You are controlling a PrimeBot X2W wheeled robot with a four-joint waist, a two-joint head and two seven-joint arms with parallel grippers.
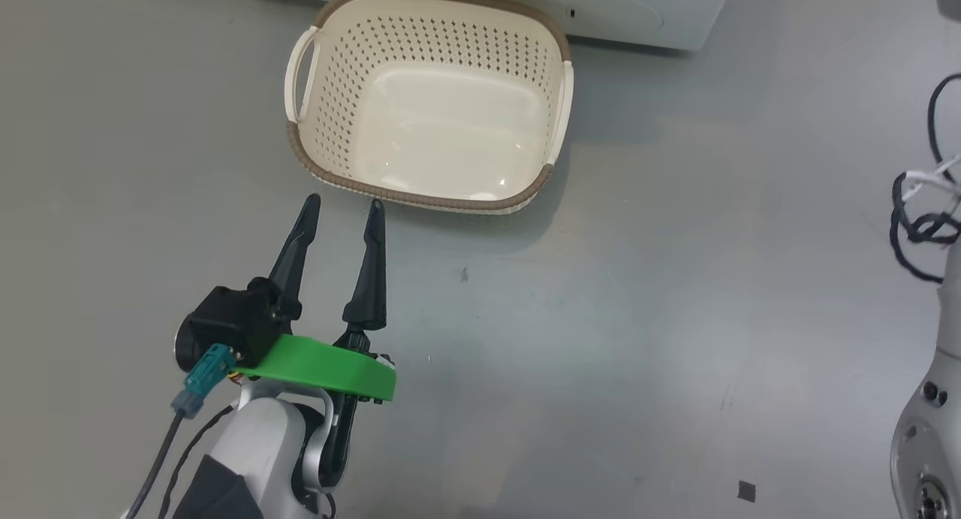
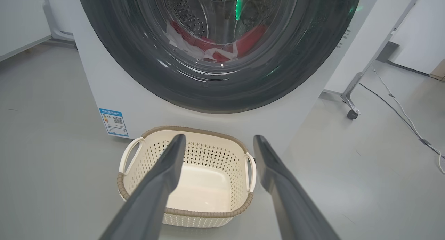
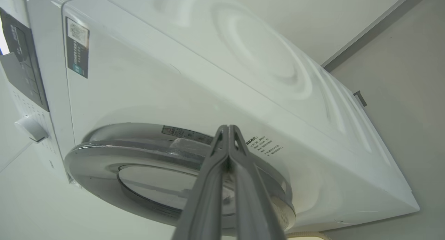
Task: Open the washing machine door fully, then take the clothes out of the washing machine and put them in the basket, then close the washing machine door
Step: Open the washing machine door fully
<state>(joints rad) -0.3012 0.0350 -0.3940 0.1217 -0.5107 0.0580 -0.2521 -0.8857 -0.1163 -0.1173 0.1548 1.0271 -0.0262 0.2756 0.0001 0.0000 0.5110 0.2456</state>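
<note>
The washing machine (image 2: 100,90) stands in front of me, and its door (image 2: 139,69) with the glossy black rim lies flat against it. Red and white clothes (image 2: 215,47) show through the glass inside the drum. On the floor in front of the machine sits the cream basket (image 1: 420,197), with nothing in it. My left gripper (image 1: 344,202) hovers open just short of the basket's near rim, holding nothing; its fingers (image 2: 163,177) frame the basket (image 2: 205,212). My right gripper (image 3: 227,129) is shut and empty, its tips close to the edge of the door (image 3: 104,153).
A blue label (image 2: 113,122) is stuck on the machine's lower left corner. A wheeled stand leg (image 2: 351,104) and floor cables (image 2: 399,111) lie to the machine's right. Black cables (image 1: 920,218) hang by my right arm. A control knob (image 3: 31,129) sits near the machine's top.
</note>
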